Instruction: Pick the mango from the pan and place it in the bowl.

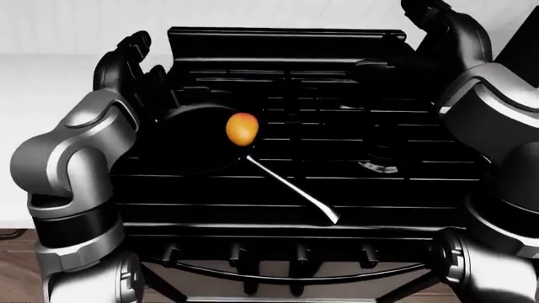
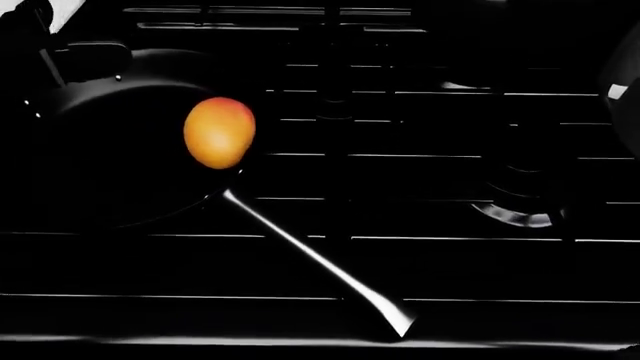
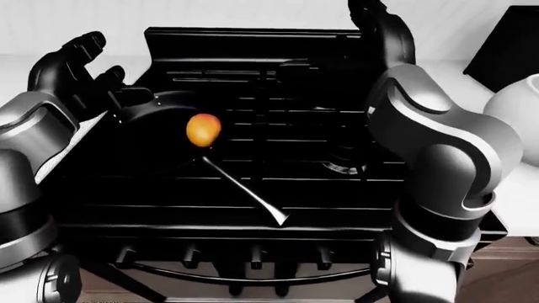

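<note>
My left hand (image 3: 71, 66), glossy black fingers spread open and holding nothing, hovers at the stove's left edge just beside the pan's rim. My right hand (image 1: 442, 28) is raised near the stove's far right corner, fingers loosely open, empty. The mango (image 2: 219, 132), smooth orange oval, sits in the round matte-black pan (image 2: 95, 161); its slim metal handle (image 2: 320, 261) angles toward the near edge of the ridged black stove (image 1: 354, 189). A white rounded bowl (image 3: 515, 104) stands beyond the right edge.

Bowl (image 3: 518, 104) sliced off by the right-eye view's right edge; pan (image 2: 110, 150) melts into the black stove (image 2: 450, 172), rim barely traceable.
</note>
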Available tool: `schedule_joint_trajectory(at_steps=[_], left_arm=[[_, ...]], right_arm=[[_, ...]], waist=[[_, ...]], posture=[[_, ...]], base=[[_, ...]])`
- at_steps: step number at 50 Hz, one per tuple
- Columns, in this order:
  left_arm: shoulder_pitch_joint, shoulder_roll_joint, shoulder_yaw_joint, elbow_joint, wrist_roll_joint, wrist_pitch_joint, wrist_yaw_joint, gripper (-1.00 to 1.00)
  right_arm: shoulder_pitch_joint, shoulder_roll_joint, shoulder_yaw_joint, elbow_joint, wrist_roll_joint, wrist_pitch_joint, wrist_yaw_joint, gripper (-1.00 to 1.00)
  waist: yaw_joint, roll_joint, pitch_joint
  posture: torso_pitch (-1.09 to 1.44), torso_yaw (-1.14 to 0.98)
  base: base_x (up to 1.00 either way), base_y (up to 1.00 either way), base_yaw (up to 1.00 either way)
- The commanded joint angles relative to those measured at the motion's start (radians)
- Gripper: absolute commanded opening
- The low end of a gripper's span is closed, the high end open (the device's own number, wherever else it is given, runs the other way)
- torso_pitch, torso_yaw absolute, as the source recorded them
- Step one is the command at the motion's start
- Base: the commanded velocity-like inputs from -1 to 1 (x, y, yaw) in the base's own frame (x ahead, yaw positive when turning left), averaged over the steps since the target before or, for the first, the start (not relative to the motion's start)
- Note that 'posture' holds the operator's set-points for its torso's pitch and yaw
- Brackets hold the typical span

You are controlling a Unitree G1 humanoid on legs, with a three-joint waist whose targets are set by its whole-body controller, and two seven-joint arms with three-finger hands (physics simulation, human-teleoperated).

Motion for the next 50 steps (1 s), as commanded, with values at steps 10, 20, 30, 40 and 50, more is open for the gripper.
schedule_joint_trajectory(at_steps=[10,20,30,40,50], left_arm=[[-0.061,0.001,-0.011,-0.014,0.113,-0.013,-0.15,1.0],[-0.095,-0.031,-0.029,-0.012,0.169,0.007,-0.234,1.0],[-0.122,-0.066,-0.063,0.039,0.247,-0.004,-0.341,1.0],[-0.14,-0.089,-0.082,0.093,0.306,-0.014,-0.419,1.0],[-0.121,-0.113,-0.095,0.078,0.36,0.003,-0.487,1.0]], right_arm=[[-0.037,-0.014,-0.017,-0.016,-0.006,-0.023,0.002,1.0],[-0.04,-0.02,-0.023,-0.017,0.001,-0.017,-0.001,1.0],[-0.039,-0.02,-0.016,-0.005,-0.012,-0.032,0.01,1.0],[-0.038,-0.019,-0.017,-0.006,-0.015,-0.032,0.011,1.0],[-0.041,-0.017,-0.019,-0.004,-0.018,-0.03,0.014,1.0]], waist=[[0.003,0.006,-0.029],[0.004,0.003,-0.027],[0.007,-0.001,-0.026],[0.007,-0.005,-0.027],[0.008,-0.007,-0.03]], posture=[[0.0,0.0],[0.0,0.0],[0.0,0.0],[0.0,0.0],[0.0,0.0]], base=[[0.0,0.0,0.0],[0.0,0.0,0.0],[0.0,0.0,0.0],[0.0,0.0,0.0],[0.0,0.0,0.0]])
